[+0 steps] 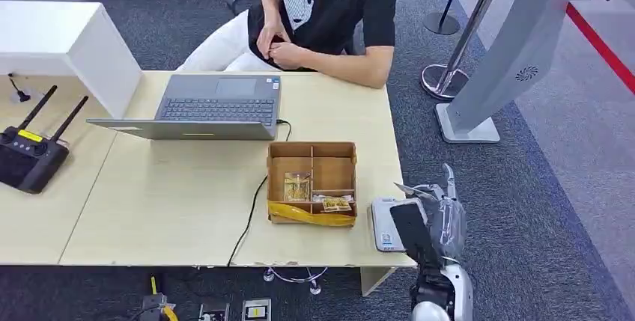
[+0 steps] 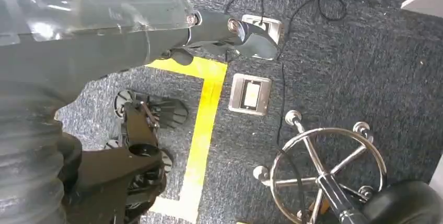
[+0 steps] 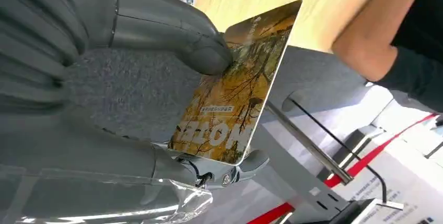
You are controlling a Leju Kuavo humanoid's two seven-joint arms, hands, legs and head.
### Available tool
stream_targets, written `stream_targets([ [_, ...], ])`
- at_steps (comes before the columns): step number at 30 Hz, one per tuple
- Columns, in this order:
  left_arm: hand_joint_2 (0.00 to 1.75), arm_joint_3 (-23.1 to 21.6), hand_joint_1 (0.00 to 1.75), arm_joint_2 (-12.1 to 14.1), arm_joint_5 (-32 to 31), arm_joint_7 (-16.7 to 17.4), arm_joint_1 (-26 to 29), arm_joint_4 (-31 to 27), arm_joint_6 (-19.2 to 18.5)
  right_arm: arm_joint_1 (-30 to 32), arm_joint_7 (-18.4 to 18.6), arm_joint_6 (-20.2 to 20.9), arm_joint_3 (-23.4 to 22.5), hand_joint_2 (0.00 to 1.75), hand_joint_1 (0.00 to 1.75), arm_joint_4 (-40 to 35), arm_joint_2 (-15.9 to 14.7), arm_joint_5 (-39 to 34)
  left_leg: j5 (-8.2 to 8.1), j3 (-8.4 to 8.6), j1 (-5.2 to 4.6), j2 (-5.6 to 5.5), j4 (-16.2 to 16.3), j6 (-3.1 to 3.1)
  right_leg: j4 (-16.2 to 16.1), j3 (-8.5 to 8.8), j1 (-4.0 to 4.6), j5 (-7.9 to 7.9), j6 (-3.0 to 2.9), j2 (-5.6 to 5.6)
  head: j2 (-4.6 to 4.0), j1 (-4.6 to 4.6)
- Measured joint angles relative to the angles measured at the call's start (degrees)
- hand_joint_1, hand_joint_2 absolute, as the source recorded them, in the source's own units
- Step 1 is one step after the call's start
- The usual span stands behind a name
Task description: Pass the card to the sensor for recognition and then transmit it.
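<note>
The right hand (image 1: 442, 212) pinches the card (image 3: 237, 85) between thumb and fingers, just off the table's (image 1: 187, 209) right edge beside the sensor (image 1: 383, 224), over open carpet. Left hand's (image 2: 156, 20) fingers: cannot tell.

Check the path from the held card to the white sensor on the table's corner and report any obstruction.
Nothing visible blocks it. The right hand pinches the card just beside the sensor, with no object between them. The cardboard box sits on the sensor's far side, out of the way.
</note>
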Motion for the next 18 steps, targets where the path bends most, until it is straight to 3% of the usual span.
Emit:
stream_targets([
  [18, 1.75, 0.0, 0.0, 0.9, 2.2, -0.5, 1.3, -1.7, 1.2, -0.5, -1.2, 3.6, -0.2, 1.75, 1.75, 4.7, -0.2, -2.6, 0.0, -0.02, 0.0, 0.01, 0.0, 0.0, 0.0, 0.02, 0.0, 0.0, 0.0, -0.01, 0.0, 0.0],
])
